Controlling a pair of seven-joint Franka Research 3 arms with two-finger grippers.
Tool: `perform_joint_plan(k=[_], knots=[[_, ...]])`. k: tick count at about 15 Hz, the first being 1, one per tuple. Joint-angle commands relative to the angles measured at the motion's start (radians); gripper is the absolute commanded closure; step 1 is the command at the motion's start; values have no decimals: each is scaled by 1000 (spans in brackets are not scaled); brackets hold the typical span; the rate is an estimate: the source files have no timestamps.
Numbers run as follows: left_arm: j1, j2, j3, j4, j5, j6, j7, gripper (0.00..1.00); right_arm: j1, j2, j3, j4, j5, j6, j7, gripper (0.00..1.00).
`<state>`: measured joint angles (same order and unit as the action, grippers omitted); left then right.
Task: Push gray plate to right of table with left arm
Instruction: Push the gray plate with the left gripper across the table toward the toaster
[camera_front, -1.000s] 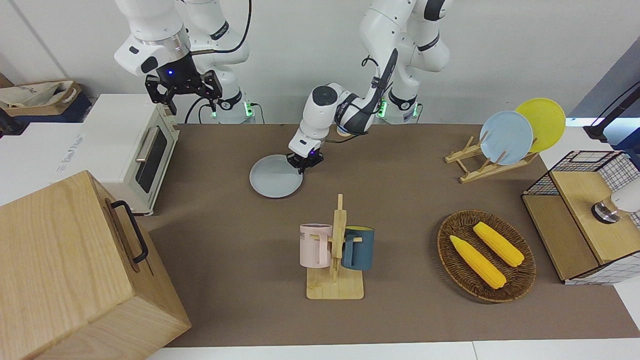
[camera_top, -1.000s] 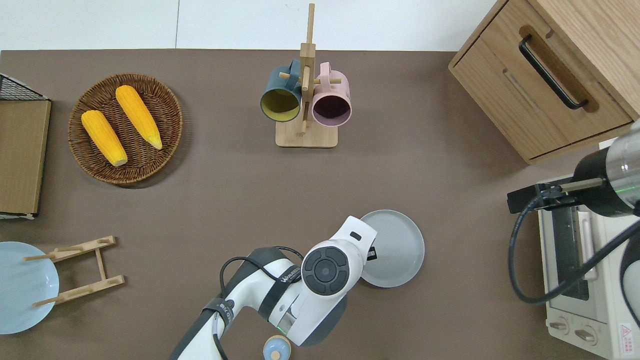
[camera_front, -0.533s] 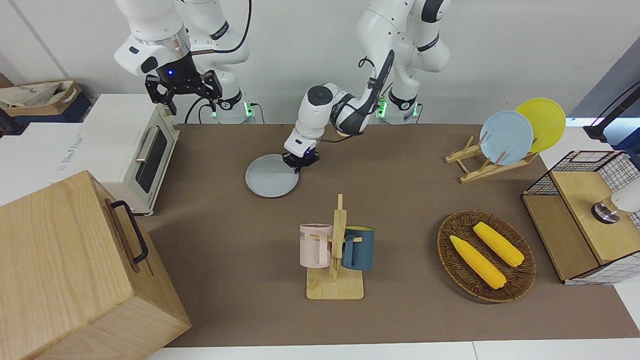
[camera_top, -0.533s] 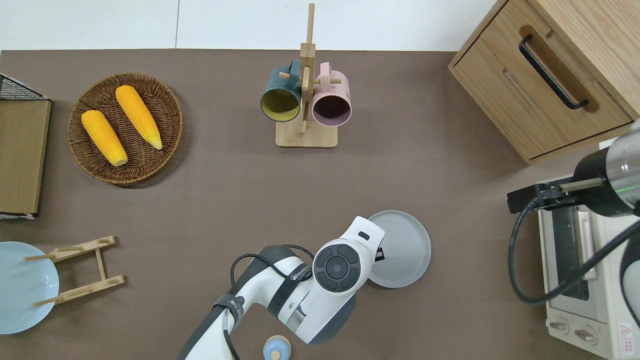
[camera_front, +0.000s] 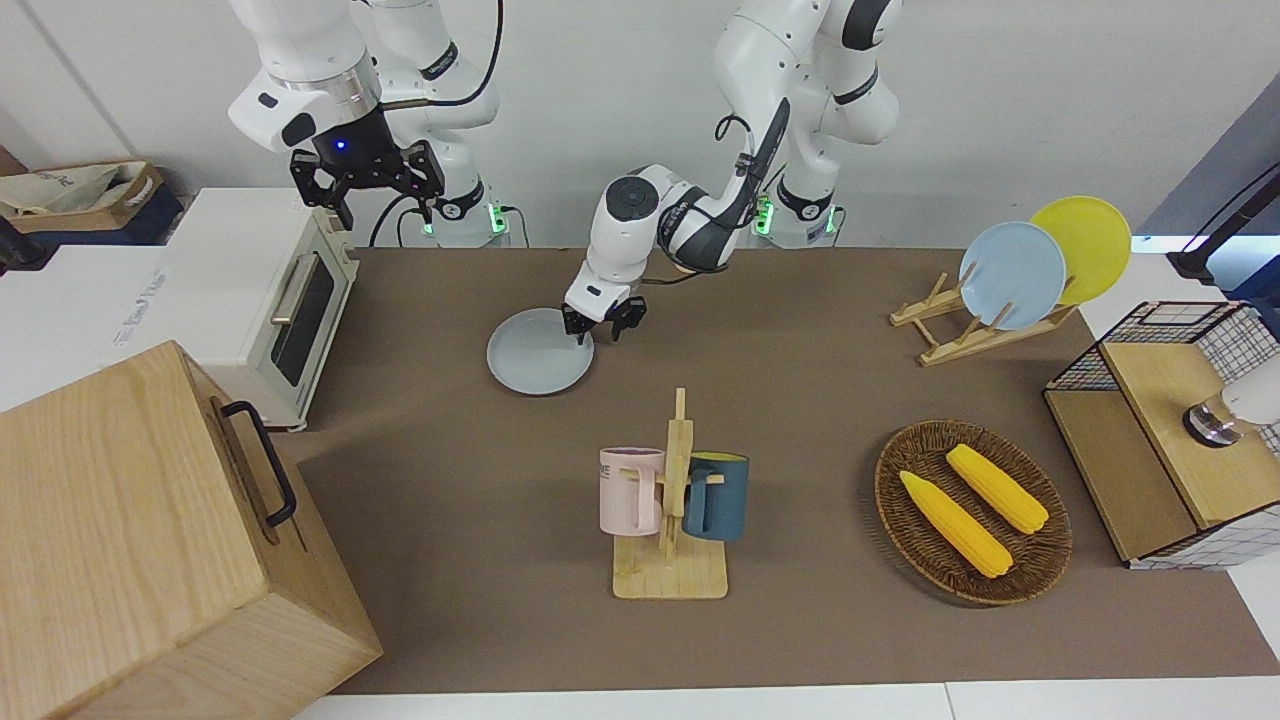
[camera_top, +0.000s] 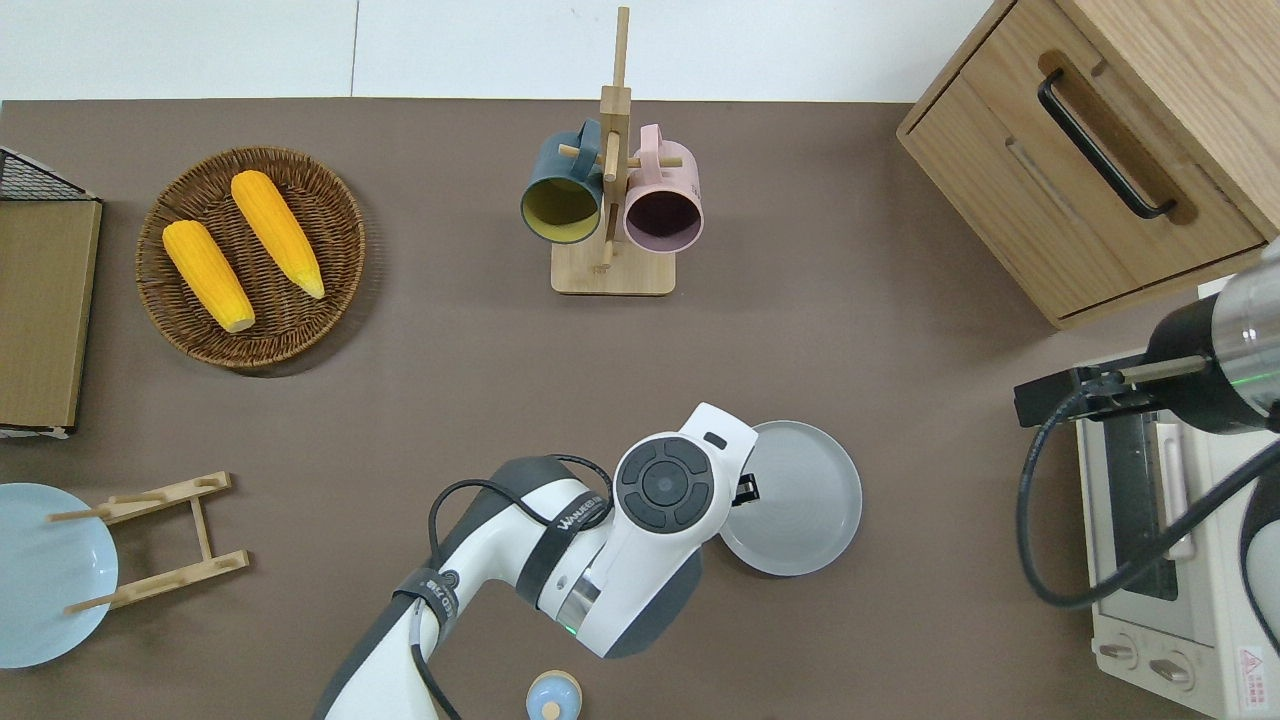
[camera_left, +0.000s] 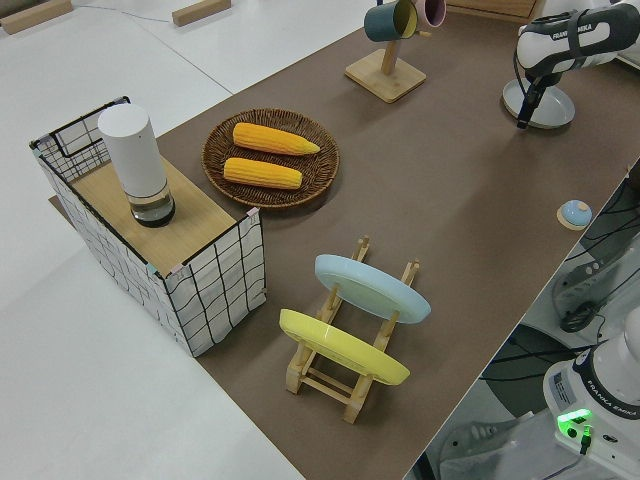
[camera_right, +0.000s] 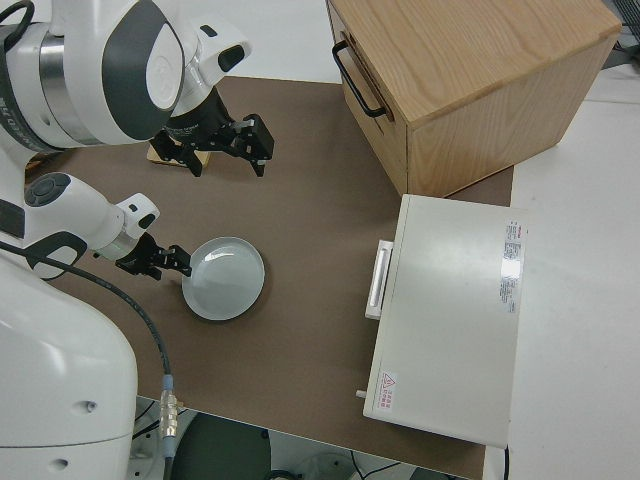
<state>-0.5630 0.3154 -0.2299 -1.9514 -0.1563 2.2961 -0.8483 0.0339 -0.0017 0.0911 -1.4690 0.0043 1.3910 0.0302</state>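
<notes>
The gray plate (camera_front: 539, 351) lies flat on the brown bench (camera_front: 800, 400), well toward the right arm's end and in the half nearer the robots; in the overhead view it sits at about 5 o'clock from the wooden mug rack (camera_top: 611, 230) and at about 9 o'clock from the white toaster oven (camera_top: 1170, 560), with bare bench between it and each. The left arm (camera_top: 600, 560) reaches low across the bench, and its end effector (camera_front: 603, 330) hangs at the plate's rim on the edge facing the left arm's end, at roughly 9 o'clock on the plate as the overhead view shows it. Its two black fingers (camera_right: 181, 262) are spread apart and grip nothing; one fingertip comes down at or just inside the rim, the other points at the bench just beside it, and whether either tip actually touches the plate cannot be made out. The right arm is parked, its end effector (camera_front: 367, 178) released with the fingers splayed wide. The rack carries a pink mug (camera_front: 629, 489) and a dark teal mug (camera_front: 716, 496). Toward the left arm's end a wicker basket (camera_top: 340, 240) holds two yellow corn cobs (camera_top: 240, 250), and a wooden plate stand (camera_front: 965, 330) props up a sky-blue plate (camera_front: 1012, 274) and a yellow plate (camera_front: 1090, 240). A wooden cabinet (camera_top: 1100, 150) with a black handle stands at the right arm's end.
</notes>
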Motion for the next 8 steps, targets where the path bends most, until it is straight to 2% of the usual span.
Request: perform_joint_plan(k=[1,8], knots=[[58,-65,0,-26,-11,-92,105,11,-11,-8,6,1,8,-12,-3,17],[163,-202,3,-72,-11,-234,267,9,-11,-8,4,1,8,-12,-3,17]])
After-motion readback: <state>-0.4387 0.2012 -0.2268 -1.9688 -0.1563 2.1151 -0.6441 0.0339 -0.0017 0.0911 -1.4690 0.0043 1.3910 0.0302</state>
